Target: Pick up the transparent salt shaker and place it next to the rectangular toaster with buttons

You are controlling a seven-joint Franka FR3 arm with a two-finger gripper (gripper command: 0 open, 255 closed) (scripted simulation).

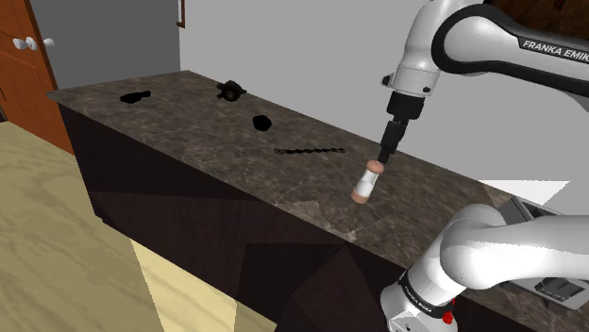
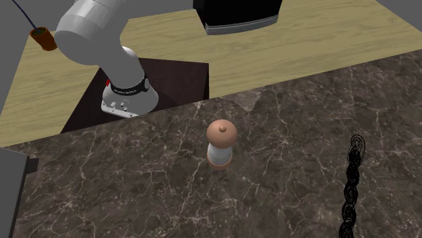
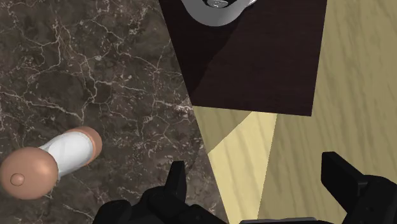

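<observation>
The salt shaker (image 1: 366,182) stands upright on the dark marble counter (image 1: 208,132); it has a white body and a tan-pink rounded cap and base. It stands alone in the second exterior view (image 2: 220,143). My black gripper (image 1: 387,151) hangs well above its cap and clearly to one side. In the wrist view the gripper (image 3: 257,175) is open, its fingers (image 3: 177,181) wide apart over the counter's edge, and the shaker (image 3: 51,162) lies off to the side, outside them and untouched. A grey boxy toaster (image 1: 547,203) sits partly hidden behind the arm.
Three small black objects (image 1: 136,96) (image 1: 229,91) (image 1: 262,123) lie farther along the counter. A black chain-like cord (image 1: 307,150) (image 2: 352,182) lies near the shaker. The dark stand (image 2: 162,78) rests on a wooden floor (image 1: 57,236) below the counter's edge. A brown door (image 1: 28,57) stands at the far left.
</observation>
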